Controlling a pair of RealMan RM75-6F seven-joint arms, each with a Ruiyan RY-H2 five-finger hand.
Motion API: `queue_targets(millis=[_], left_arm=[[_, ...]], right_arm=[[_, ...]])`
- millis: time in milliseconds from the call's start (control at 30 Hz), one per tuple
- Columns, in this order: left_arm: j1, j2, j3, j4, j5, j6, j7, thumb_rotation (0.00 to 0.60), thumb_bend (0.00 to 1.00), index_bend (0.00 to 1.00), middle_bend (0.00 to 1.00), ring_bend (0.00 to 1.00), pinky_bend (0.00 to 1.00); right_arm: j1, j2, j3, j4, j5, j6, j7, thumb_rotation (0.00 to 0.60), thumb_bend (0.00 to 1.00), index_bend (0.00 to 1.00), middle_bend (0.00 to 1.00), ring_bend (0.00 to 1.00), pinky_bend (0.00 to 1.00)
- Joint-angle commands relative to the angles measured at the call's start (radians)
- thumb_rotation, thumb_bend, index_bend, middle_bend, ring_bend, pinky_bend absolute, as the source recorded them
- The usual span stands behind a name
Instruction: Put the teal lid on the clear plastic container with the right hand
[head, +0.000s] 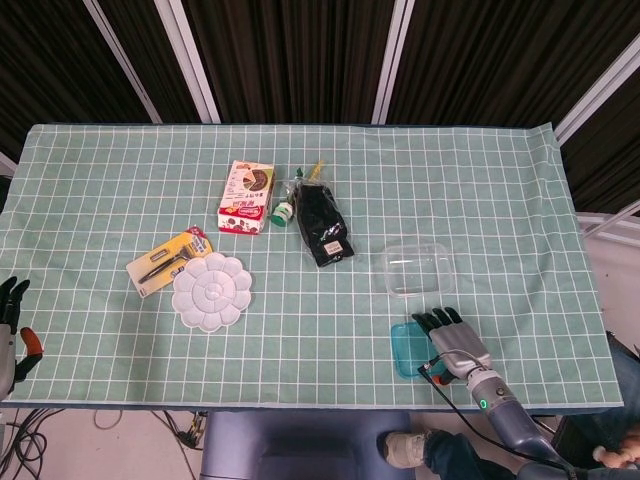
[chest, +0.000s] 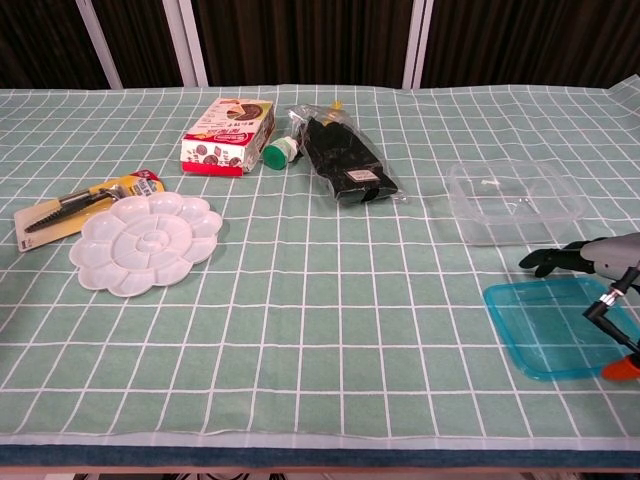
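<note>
The teal lid (chest: 548, 326) lies flat near the table's front right edge, partly hidden under my right hand in the head view (head: 405, 349). The clear plastic container (head: 415, 269) (chest: 514, 201) stands open just beyond it. My right hand (head: 452, 338) (chest: 590, 258) hovers over the lid's right part, fingers stretched toward the container, holding nothing. My left hand (head: 10, 310) hangs off the table's left front corner, fingers apart and empty.
A white palette (head: 211, 291), a carded tool (head: 168, 258), a snack box (head: 247, 196), a green-capped bottle (head: 283, 211) and a black packet (head: 322, 225) lie left of the container. The table's front edge is close in front of the lid.
</note>
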Motion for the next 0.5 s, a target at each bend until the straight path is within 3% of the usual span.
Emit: queue_targets(millis=[33, 500], left_arm=[[0.0, 0.0, 0.0, 0.0, -0.001, 0.0, 0.0, 0.6, 0.77, 0.05, 0.0, 0.0, 0.0], [-0.001, -0.001, 0.001, 0.001, -0.003, 0.0, 0.006, 0.6, 0.77, 0.05, 0.0, 0.0, 0.0]], right_arm=[[0.001, 0.004, -0.001, -0.002, 0.003, -0.003, 0.004, 0.6, 0.2, 0.0, 0.16, 0.0, 0.0], [-0.001, 0.013, -0.01, 0.004, -0.003, -0.007, 0.025, 0.6, 0.2, 0.0, 0.16, 0.0, 0.0]])
